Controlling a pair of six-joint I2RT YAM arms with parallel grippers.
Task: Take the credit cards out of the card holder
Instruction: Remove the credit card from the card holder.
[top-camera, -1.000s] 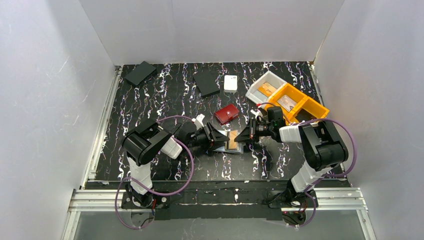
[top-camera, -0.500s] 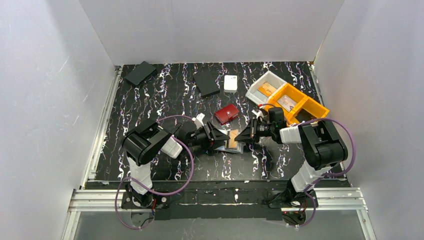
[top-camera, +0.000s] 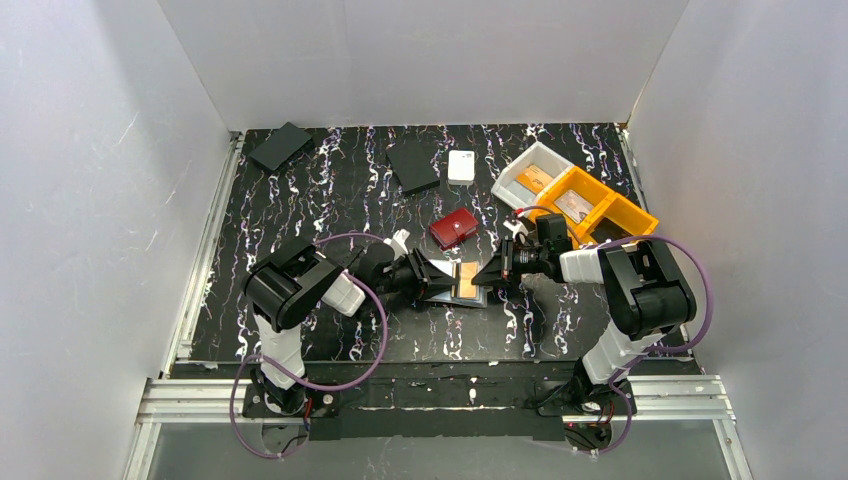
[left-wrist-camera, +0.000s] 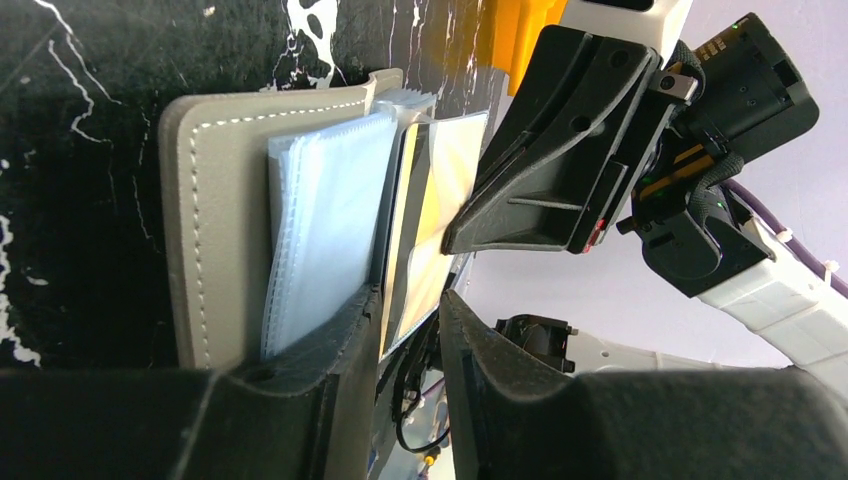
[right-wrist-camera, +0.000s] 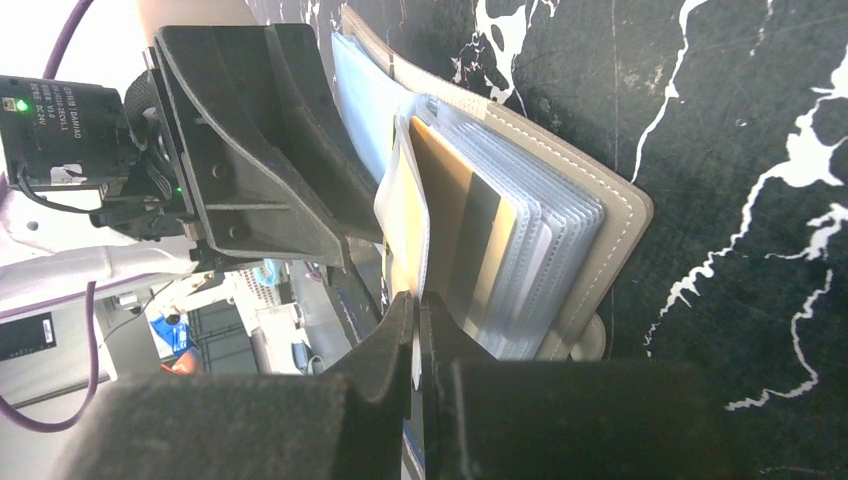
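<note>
The grey card holder (top-camera: 470, 285) lies open on the table between my two grippers. In the left wrist view its grey half (left-wrist-camera: 215, 230) holds clear sleeves with the light blue card (left-wrist-camera: 320, 215). One sleeve with the orange card (left-wrist-camera: 440, 215) stands upright. My left gripper (left-wrist-camera: 408, 300) is slightly open, with that sleeve's edge between its fingers. In the right wrist view the orange card (right-wrist-camera: 445, 190) shows among the fanned sleeves. My right gripper (right-wrist-camera: 415, 300) is shut on the thin edge of the raised sleeve (right-wrist-camera: 403, 215). The grippers face each other in the top view, the left gripper (top-camera: 440, 280) and the right gripper (top-camera: 492, 272).
A dark red case (top-camera: 452, 228) lies just behind the holder. Two flat black squares (top-camera: 413, 165) (top-camera: 280, 146) and a small white box (top-camera: 461, 166) lie farther back. A white bin (top-camera: 518, 172) and orange bins (top-camera: 632, 215) stand at the back right.
The right gripper has barely moved and the holder's sleeve is still raised. The left arm has barely moved.
</note>
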